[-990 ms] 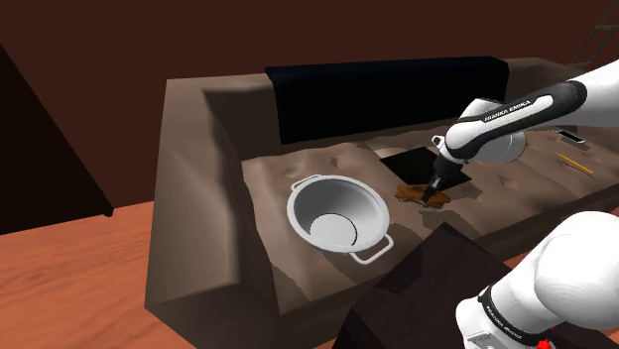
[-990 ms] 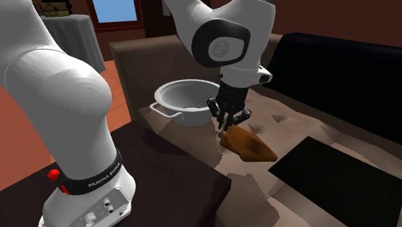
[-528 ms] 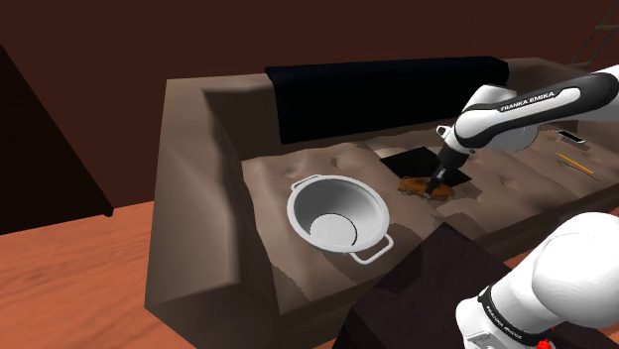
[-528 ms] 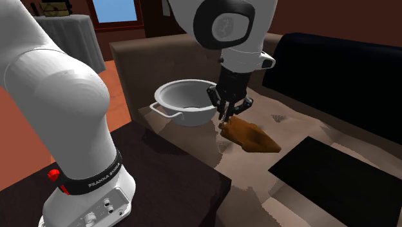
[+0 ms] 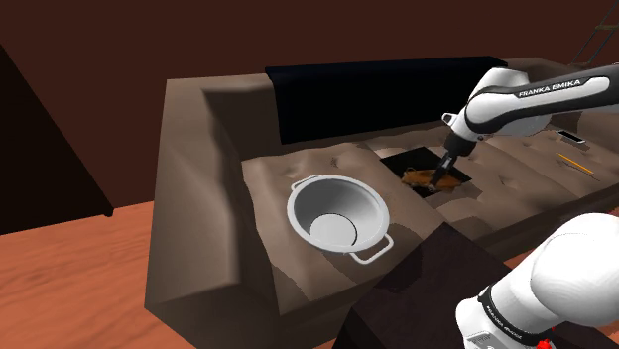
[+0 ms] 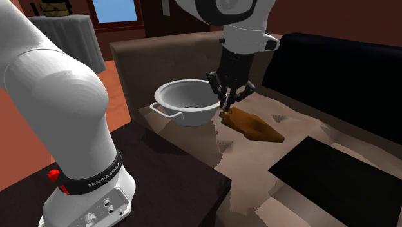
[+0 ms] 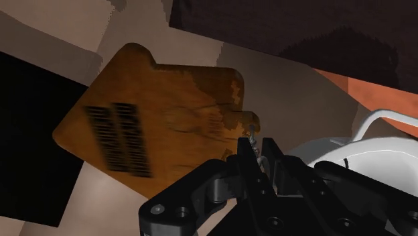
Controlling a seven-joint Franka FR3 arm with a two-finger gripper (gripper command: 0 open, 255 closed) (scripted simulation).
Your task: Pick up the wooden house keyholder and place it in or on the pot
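Wooden house keyholder is a flat brown board. Its long axis in the second exterior view runs from the clamped end near the pot down toward that view's right. The free end points away from the pot toward the black flat patch on the seat. The board is tilted, clamped end higher, with its shadow on the sofa cushion below. In the shoulder view the keyholder sits over the black patch, right of the white pot and apart from it.

The wrist view shows the keyholder's face with two rows of dark marks, unreadable. "FRANKA EMIKA" reads on the forearm and on the black band at the arm base.

The forearm comes in from the shoulder view's right and the wrist bends down, so the gripper points down at the seat. In the second exterior view the gripper drops from the top, just beside the pot's rim. The gripper fingers are clenched on a small tab at the board's edge, with the pot close by. The dark stand is in front of the sofa.
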